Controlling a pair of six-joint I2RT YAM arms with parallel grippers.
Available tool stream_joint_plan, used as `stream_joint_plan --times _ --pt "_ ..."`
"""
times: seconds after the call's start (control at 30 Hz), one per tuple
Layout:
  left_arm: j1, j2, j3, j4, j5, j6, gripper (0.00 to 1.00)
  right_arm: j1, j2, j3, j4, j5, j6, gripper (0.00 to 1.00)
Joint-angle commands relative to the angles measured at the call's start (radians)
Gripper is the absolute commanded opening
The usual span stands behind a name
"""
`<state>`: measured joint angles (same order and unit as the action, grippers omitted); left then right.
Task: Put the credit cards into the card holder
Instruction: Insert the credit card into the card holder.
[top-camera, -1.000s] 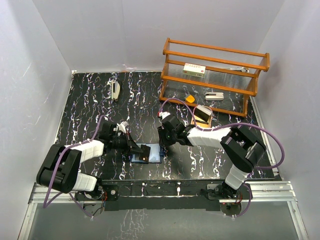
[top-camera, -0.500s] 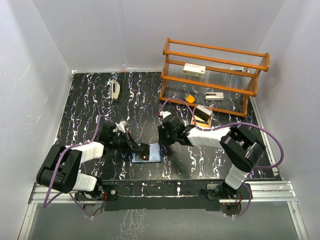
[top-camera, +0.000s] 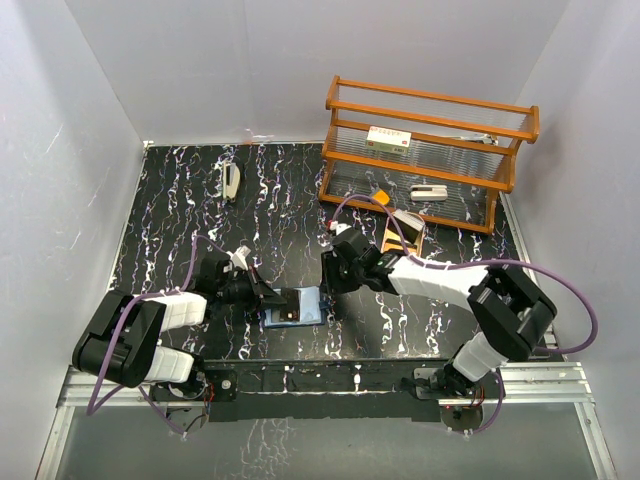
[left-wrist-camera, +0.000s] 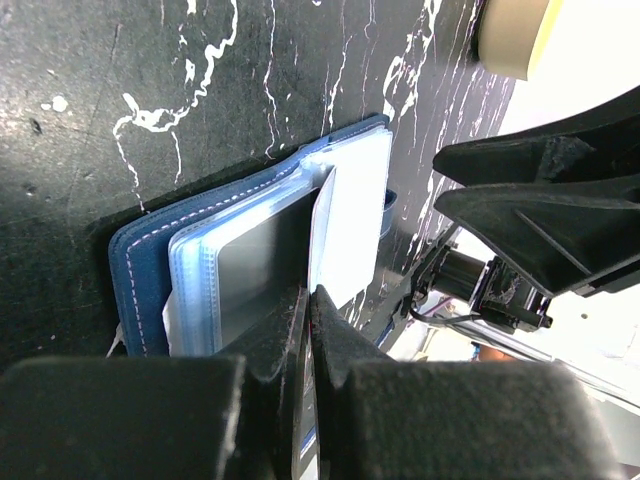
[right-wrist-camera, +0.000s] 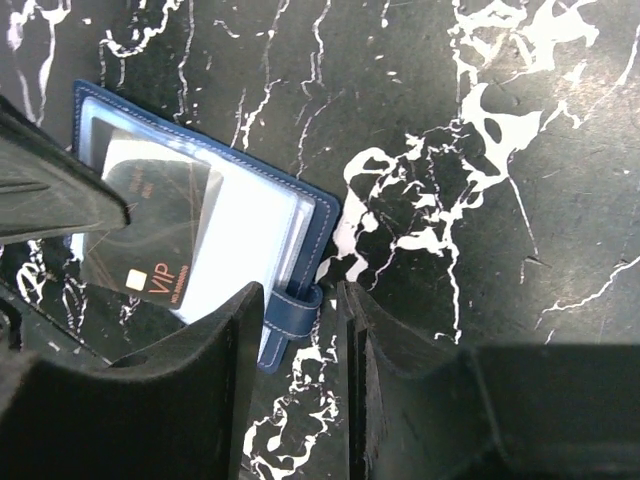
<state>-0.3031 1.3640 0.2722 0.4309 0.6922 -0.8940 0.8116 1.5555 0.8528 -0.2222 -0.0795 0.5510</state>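
Note:
The navy card holder (top-camera: 305, 305) lies open on the black marbled table, its pale slotted inside (right-wrist-camera: 245, 250) facing up. My left gripper (left-wrist-camera: 310, 295) is shut on the edge of a black credit card (right-wrist-camera: 150, 240) marked VIP, which lies partly under a clear sleeve (left-wrist-camera: 255, 270) of the holder. A white sleeve page (left-wrist-camera: 350, 215) stands up beside it. My right gripper (right-wrist-camera: 300, 345) is open at the holder's right edge. The snap tab (right-wrist-camera: 292, 310) sits between its fingers (right-wrist-camera: 200, 380), which do not pinch it. From above, the left gripper (top-camera: 272, 298) and right gripper (top-camera: 328, 288) flank the holder.
A wooden rack with ribbed glass shelves (top-camera: 430, 150) stands at the back right and carries small items. A gold tray (top-camera: 405, 230) lies in front of it, an orange piece (top-camera: 381, 198) beside it. A small white object (top-camera: 231, 182) lies at the back left.
The right gripper's jaws have widened around the snap tab and its arm has swung outward to the right. The left gripper has edged slightly towards the holder with the card.

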Motion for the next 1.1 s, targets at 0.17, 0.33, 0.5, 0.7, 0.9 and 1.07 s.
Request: stream_joint_plan --times 0.17,0.33,0.5,0.7,0.9,1.07 --pt "0.001 -0.004 -0.02 0.043 -0.024 -0.003 0.0 0.011 -0.043 -0.066 0.081 -0.147 0.077 0.35" --pt "0.001 0.0 -0.017 0.049 -0.022 -0.005 0.0 0.021 -0.009 -0.075 0.101 -0.165 0.101 0.35" --pt "0.001 -0.009 -0.02 0.051 -0.037 -0.009 0.0 0.044 0.017 -0.085 0.127 -0.17 0.128 0.33" --pt "0.001 -0.001 -0.057 0.127 -0.041 -0.044 0.0 0.05 0.031 -0.102 0.15 -0.164 0.152 0.3" --pt "0.001 0.0 -0.07 0.151 -0.029 -0.048 0.0 0.052 0.026 -0.113 0.161 -0.153 0.161 0.28" --pt "-0.001 0.0 -0.064 0.148 -0.025 -0.045 0.0 0.052 0.027 -0.109 0.165 -0.142 0.16 0.27"
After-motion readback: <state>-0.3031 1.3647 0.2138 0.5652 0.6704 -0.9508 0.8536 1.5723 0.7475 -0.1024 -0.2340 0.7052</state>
